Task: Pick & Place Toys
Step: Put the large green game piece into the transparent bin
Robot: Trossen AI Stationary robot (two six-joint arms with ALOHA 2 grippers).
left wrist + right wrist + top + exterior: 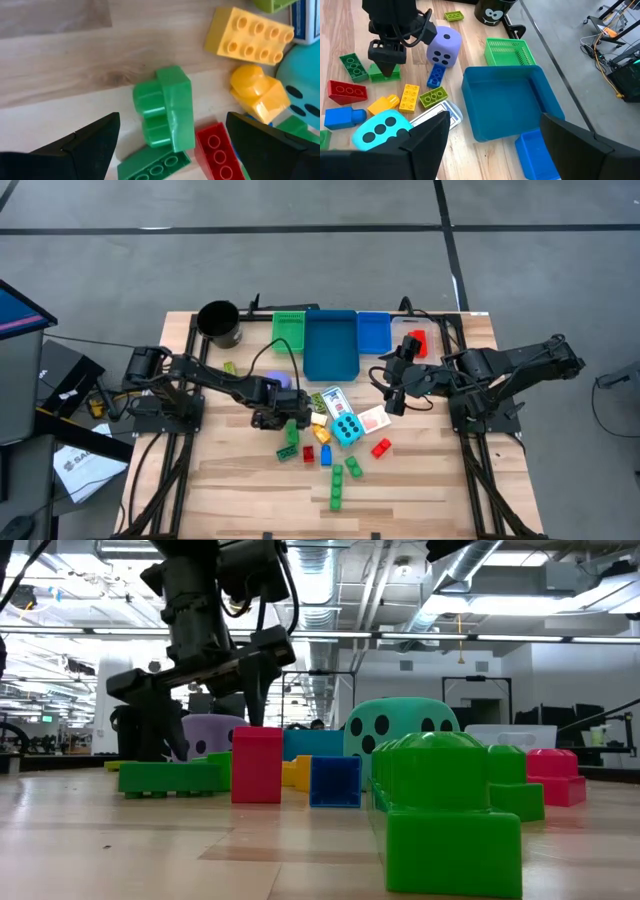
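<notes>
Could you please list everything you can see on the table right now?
Black cup: one, black, far edge, left.
Green bin: one, green, far edge, left of the large blue bin.
Large blue bin: one, blue, far middle.
Small blue bin: one, blue, right of the large one.
Clear bin: one, clear, far right, something red inside.
Purple die: one, purple, near the green bin.
Cyan die: one, cyan with dark dots, centre.
Playing cards: at least two, beside the cyan die.
Bricks: several, red, green, yellow, blue, scattered mid-table.
Left tool: open, over a green brick.
Right tool: open, raised in front of the blue bins.
</notes>
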